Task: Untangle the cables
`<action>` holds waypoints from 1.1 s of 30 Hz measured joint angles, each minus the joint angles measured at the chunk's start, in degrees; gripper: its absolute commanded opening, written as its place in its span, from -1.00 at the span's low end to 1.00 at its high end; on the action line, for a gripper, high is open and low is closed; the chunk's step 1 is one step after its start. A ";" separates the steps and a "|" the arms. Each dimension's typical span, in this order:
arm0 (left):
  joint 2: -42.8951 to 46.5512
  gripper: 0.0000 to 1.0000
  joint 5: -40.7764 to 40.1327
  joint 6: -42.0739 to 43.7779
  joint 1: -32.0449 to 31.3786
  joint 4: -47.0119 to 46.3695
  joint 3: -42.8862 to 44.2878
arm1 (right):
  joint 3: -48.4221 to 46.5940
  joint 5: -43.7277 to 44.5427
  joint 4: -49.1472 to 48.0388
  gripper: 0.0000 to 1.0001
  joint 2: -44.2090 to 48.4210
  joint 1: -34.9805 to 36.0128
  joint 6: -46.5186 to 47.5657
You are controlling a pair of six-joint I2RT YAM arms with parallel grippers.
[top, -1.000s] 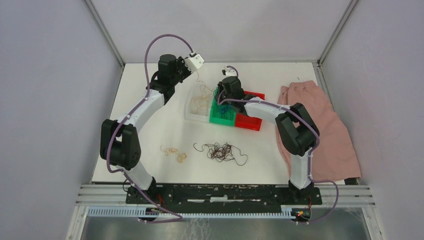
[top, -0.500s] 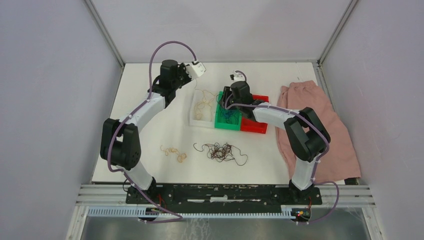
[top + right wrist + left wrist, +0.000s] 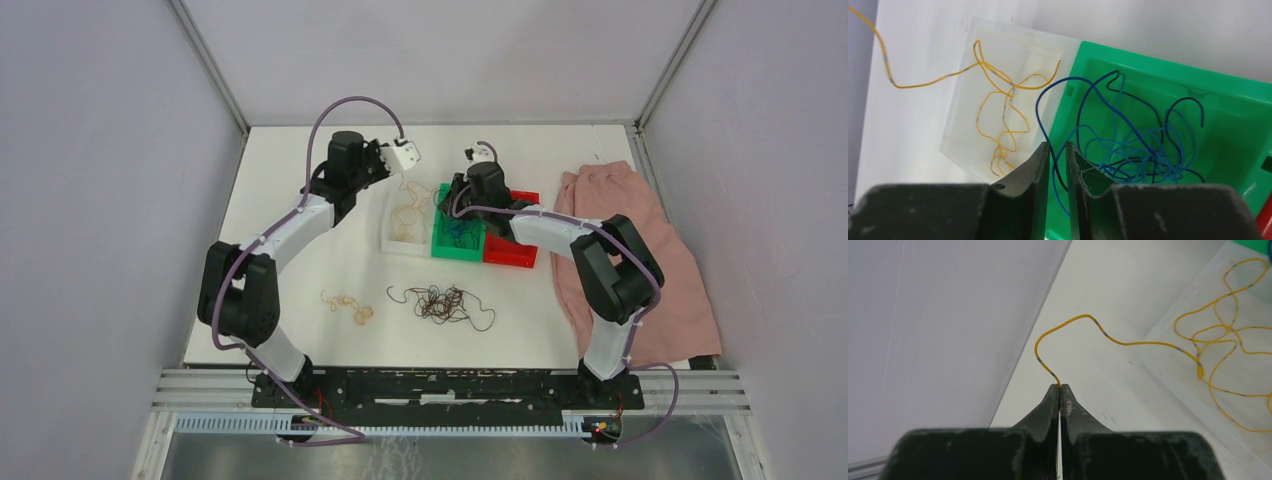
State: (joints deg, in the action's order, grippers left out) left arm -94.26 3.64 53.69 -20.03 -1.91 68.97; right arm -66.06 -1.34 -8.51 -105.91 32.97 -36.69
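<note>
Yellow cable (image 3: 1128, 343): thin, grey-banded. I see one end pinched in the fully closed left gripper (image 3: 1060, 390), left of and beyond the green bin (image 3: 1243, 105). Its length runs toward that bin, ending in loops in the clear tray (image 3: 958, 135) against the bin's left wall.

Blue cables (image 3: 1148, 160): curly heap inside the green bin.

Right gripper (image 3: 1058, 150): over the bin's left rim, jaws a narrow slit apart, two blue strands crossing loose in the gap.

Dark brown tangle (image 3: 440, 303): nearer me than the bin.

Red bin (image 3: 505, 250): abuts its right side. Pink cloth (image 3: 685, 290): farther right.
</note>
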 measured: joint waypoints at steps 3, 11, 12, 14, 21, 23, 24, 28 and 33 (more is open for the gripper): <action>0.59 -0.94 1.20 -0.39 -1.20 0.44 -0.46 | -0.11 -2.32 -0.55 -0.64 -0.24 -0.20 -1.27; 1.36 -0.94 4.02 -13.18 -6.14 5.97 3.61 | -1.09 -6.88 -8.07 -0.71 -4.72 -0.20 -6.86; 1.36 -0.94 4.02 -14.78 -6.75 6.25 3.80 | -1.09 -7.06 -8.37 -0.72 -4.85 -0.20 -7.13; 1.25 -0.94 3.98 -17.46 -7.61 6.58 3.82 | -1.09 -7.08 -8.57 -0.73 -4.90 -0.17 -7.58; -0.63 -0.94 4.09 -27.23 -7.58 6.80 3.19 | -1.09 -6.97 -8.63 -0.75 -4.94 -0.17 -8.52; -1.42 -0.94 4.83 -30.16 -6.99 6.60 3.17 | -1.09 -6.93 -8.76 -0.75 -4.96 -0.17 -8.81; -1.79 -0.94 5.40 -31.45 -6.78 6.45 3.17 | -1.09 -6.75 -8.81 -0.76 -4.96 -0.17 -8.96; -3.34 -0.94 9.25 -37.62 -5.18 5.99 3.17 | -0.90 -6.27 -9.09 -0.76 -4.96 -0.17 -9.18; -4.33 -0.94 13.60 -43.93 -3.50 5.03 3.06 | -0.72 -6.10 -9.49 -0.77 -4.96 -0.17 -9.38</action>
State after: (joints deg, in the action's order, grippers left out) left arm -98.59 17.23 9.76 -23.53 3.11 72.03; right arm -66.78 -7.44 -18.00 -110.87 32.80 -46.06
